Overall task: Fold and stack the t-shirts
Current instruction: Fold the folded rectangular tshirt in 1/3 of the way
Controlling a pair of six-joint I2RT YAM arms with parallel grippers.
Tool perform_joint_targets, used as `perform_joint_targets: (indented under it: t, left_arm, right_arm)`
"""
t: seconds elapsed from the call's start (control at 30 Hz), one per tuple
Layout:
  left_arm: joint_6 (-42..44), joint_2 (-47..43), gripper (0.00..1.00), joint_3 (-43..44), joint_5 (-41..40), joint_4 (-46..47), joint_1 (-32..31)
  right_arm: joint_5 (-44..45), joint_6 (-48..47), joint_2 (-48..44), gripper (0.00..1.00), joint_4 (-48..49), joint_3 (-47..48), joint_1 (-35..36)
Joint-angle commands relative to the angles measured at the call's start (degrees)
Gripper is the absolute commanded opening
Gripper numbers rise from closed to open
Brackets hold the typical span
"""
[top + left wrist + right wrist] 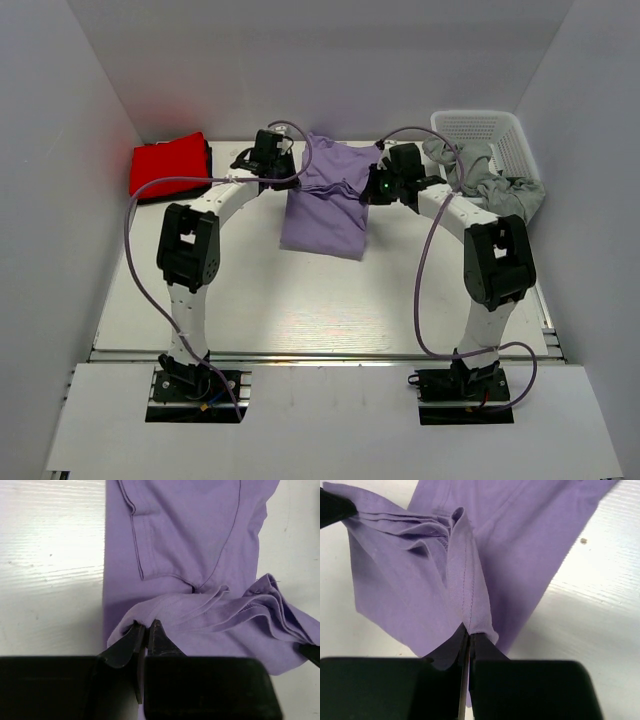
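A lavender t-shirt (325,200) lies partly folded at the middle back of the table, a fold across its middle lifted. My left gripper (272,160) pinches the shirt's left edge, and the left wrist view shows its jaws (146,626) shut on a fold of purple cloth (200,555). On the right edge my right gripper (385,180) holds a hemmed fold, its jaws (469,632) shut on the purple cloth (420,595). A red t-shirt (170,165) sits folded at the back left.
A white lattice basket (490,135) stands at the back right with grey-green clothing (490,180) spilling over its front rim. White walls enclose the table on three sides. Purple cables loop from both arms over the tabletop.
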Motion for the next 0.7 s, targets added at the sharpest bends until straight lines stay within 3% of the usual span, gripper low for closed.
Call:
perform_joint_targets:
  t: [0.0,0.33,0.4,0.47,0.53,0.57,0.6,0.67]
  left_arm:
    - [1.2,1.1,0.00,3.2,5.2,0.4,0.9]
    - [1.8,5.1,0.00,5.0,9.3,1.8,2.0]
    - [1.8,5.9,0.04,5.1,9.9,3.1,2.0]
    - [1.8,7.5,0.17,5.8,10.7,4.9,2.0]
    - [1.8,8.1,0.35,8.0,9.6,4.9,2.5]
    - [1.1,9.5,0.58,9.0,9.1,4.2,2.5]
    - [0.4,9.6,0.70,10.7,8.2,4.2,3.2]
    - [-1.5,10.7,1.00,12.5,6.6,3.7,4.0]
  right_arm:
    - [-0.5,-1.3,1.8,0.00,-1.2,3.6,-1.3]
    - [-4.9,-1.0,8.5,0.00,-2.3,7.3,-3.8]
    - [-5.8,-0.7,9.5,0.00,-1.1,7.7,-4.4]
    - [-6.2,-0.9,11.0,0.00,-0.2,9.1,-4.6]
    - [-6.7,-1.3,13.8,0.21,-0.4,12.3,-5.2]
    - [-7.4,-1.7,14.5,0.34,-0.5,13.4,-5.4]
    - [-8.0,-2.3,16.1,0.50,-1.1,15.3,-5.8]
    - [-7.5,-2.6,16.7,0.57,-0.7,17.7,-6.6]
